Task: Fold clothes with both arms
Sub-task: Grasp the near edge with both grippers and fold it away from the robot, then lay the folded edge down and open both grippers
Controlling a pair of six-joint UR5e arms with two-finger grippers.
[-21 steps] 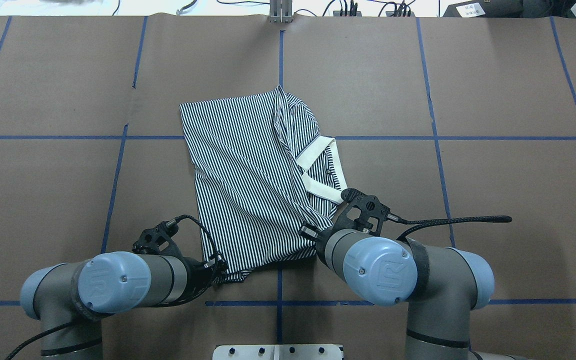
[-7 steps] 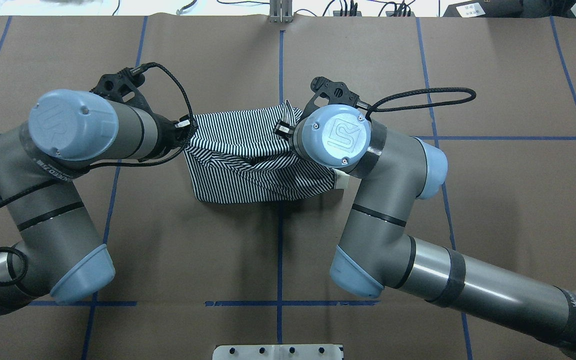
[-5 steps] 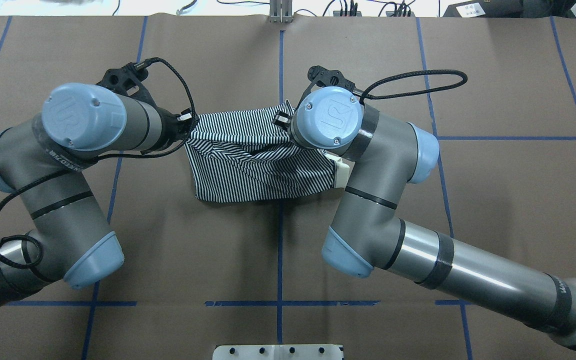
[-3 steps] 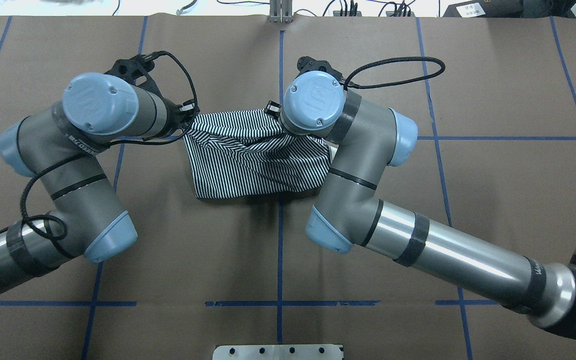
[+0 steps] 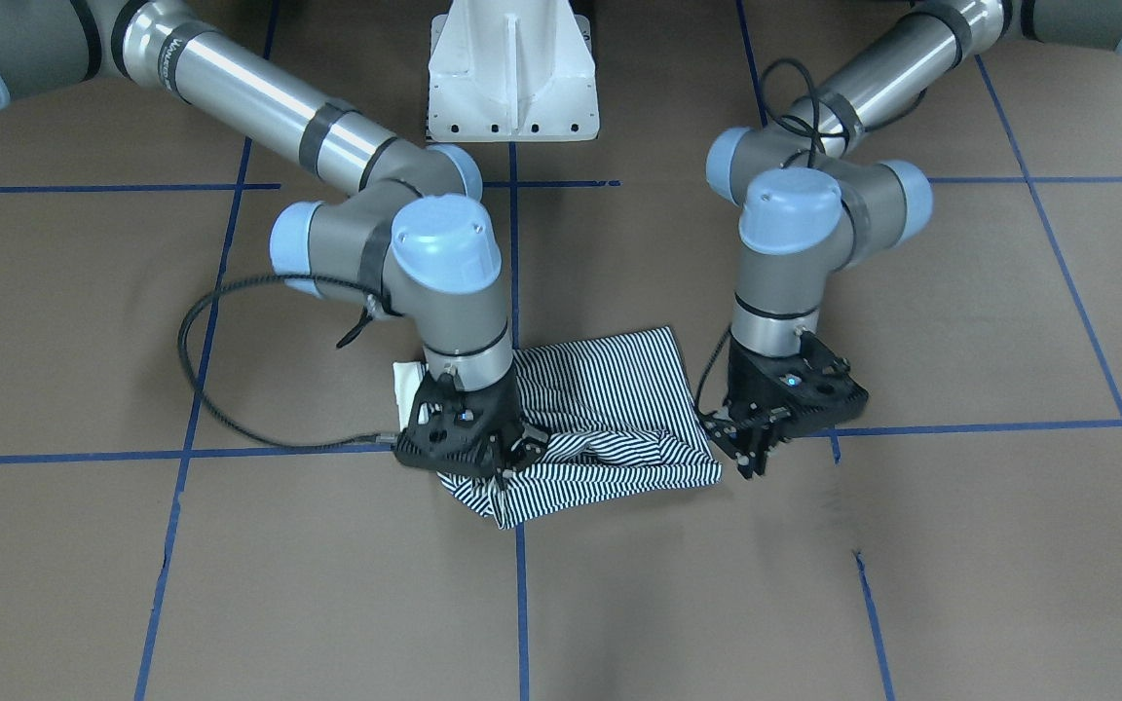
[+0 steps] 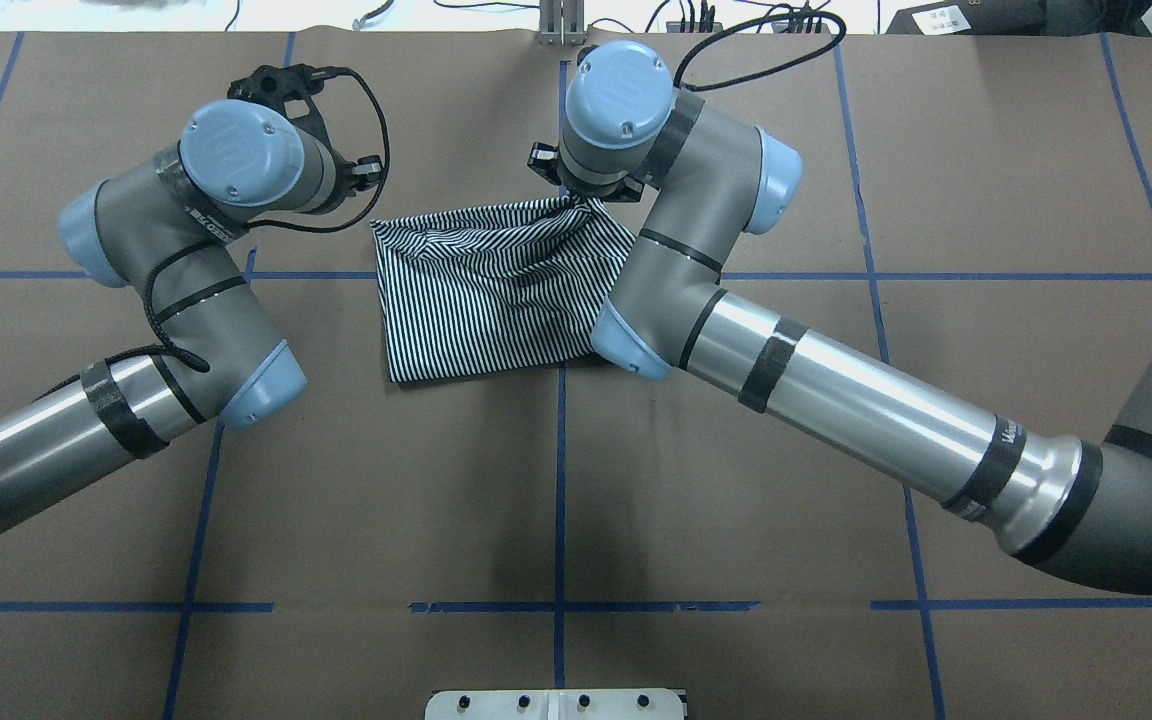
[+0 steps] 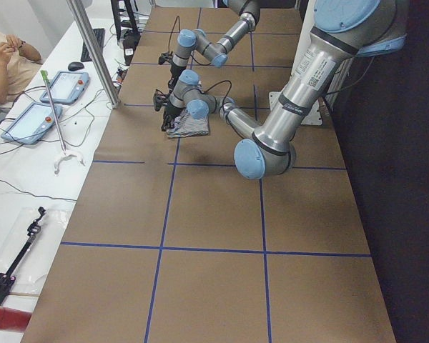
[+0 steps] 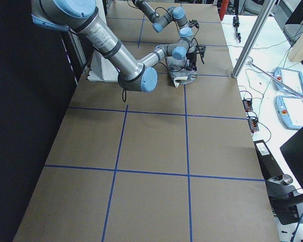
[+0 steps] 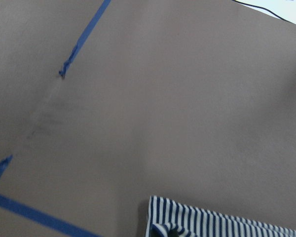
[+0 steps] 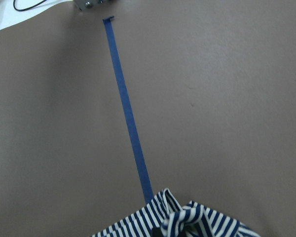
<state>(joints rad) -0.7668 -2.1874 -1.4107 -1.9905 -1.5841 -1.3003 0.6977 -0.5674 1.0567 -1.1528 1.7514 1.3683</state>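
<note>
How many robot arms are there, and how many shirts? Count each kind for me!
Robot arms: 2, the left arm and the right arm
Striped shirt: 1
Total: 3

The table (image 6: 986, 180) is covered with brown paper, and blue tape lines (image 6: 559, 480) divide it into large rectangles. In the overhead view, a small grey metal bracket (image 6: 561, 25) stands at 12 o'clock on the far edge, with black cables (image 6: 696, 18) just beside it toward 1 o'clock. In the exterior left view, a white bench (image 7: 28, 179) runs along the table from 7 to 11 o'clock. On it, near 10 o'clock, lie a flat panel with a light blue rim (image 7: 64, 87) and a second panel (image 7: 30, 121). A slanted metal post (image 7: 94, 51) rises at 11 o'clock, and a person (image 7: 3, 61) sits at the edge near 10 o'clock. A long black tool (image 7: 14, 264) lies at 8 o'clock.
</note>
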